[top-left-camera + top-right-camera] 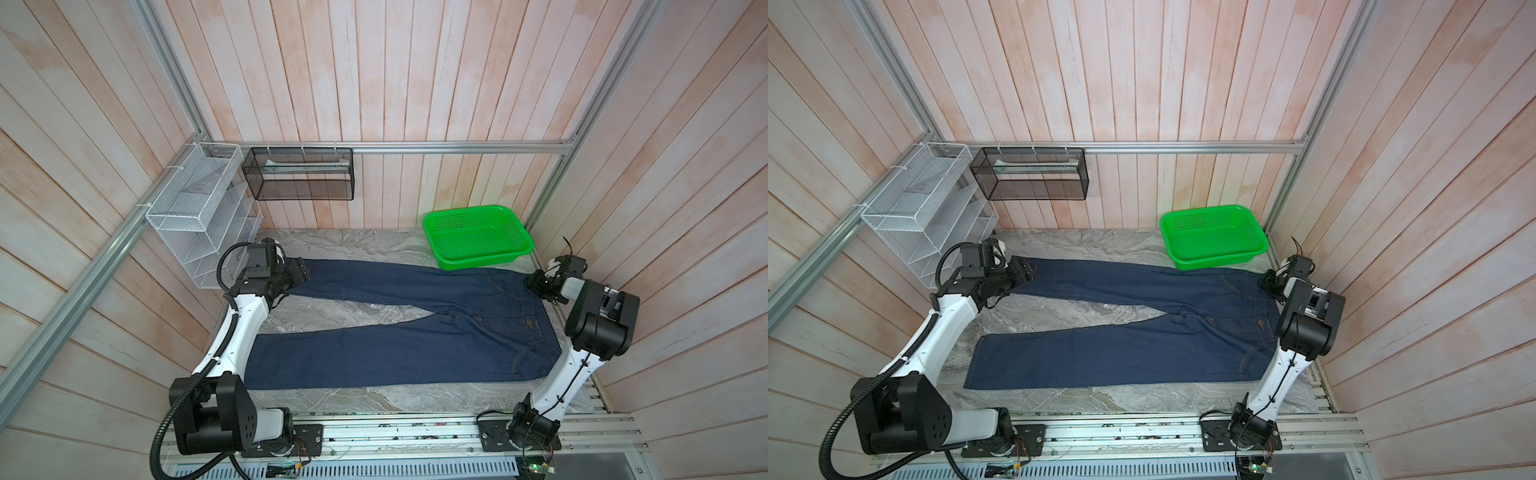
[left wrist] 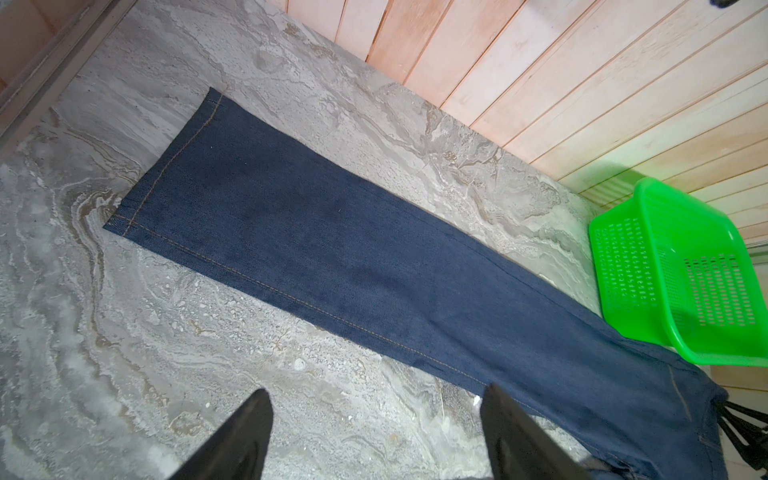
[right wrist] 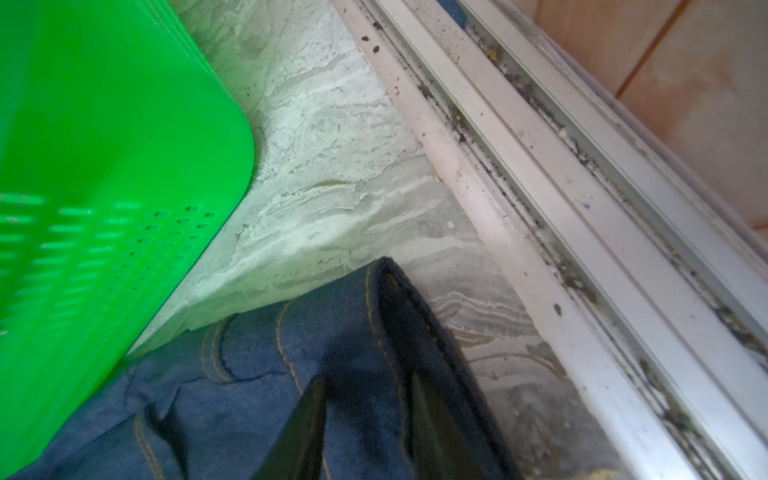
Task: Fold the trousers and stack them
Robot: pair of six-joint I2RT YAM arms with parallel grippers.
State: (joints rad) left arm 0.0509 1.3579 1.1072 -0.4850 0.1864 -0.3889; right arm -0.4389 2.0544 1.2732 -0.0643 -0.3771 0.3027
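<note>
The trousers (image 1: 415, 324) (image 1: 1142, 332) are dark navy jeans spread flat on the marble table, waist to the right, legs splayed to the left. My left gripper (image 1: 301, 270) (image 1: 1025, 270) hovers open over the cuff end of the far leg. In the left wrist view that leg (image 2: 332, 249) runs ahead of the gripper (image 2: 378, 390), whose fingers hold nothing. My right gripper (image 1: 536, 284) (image 1: 1268, 282) sits at the far corner of the waistband. In the right wrist view the gripper (image 3: 368, 378) is closing on the stitched waistband edge (image 3: 386, 316) between its fingers.
A green perforated basket (image 1: 478, 237) (image 1: 1212, 237) (image 2: 673, 270) (image 3: 104, 166) stands at the back right, touching the far hip of the jeans. White and black wire racks (image 1: 199, 212) (image 1: 299, 174) hang at the back left. An aluminium rail (image 3: 561, 208) borders the table's right edge.
</note>
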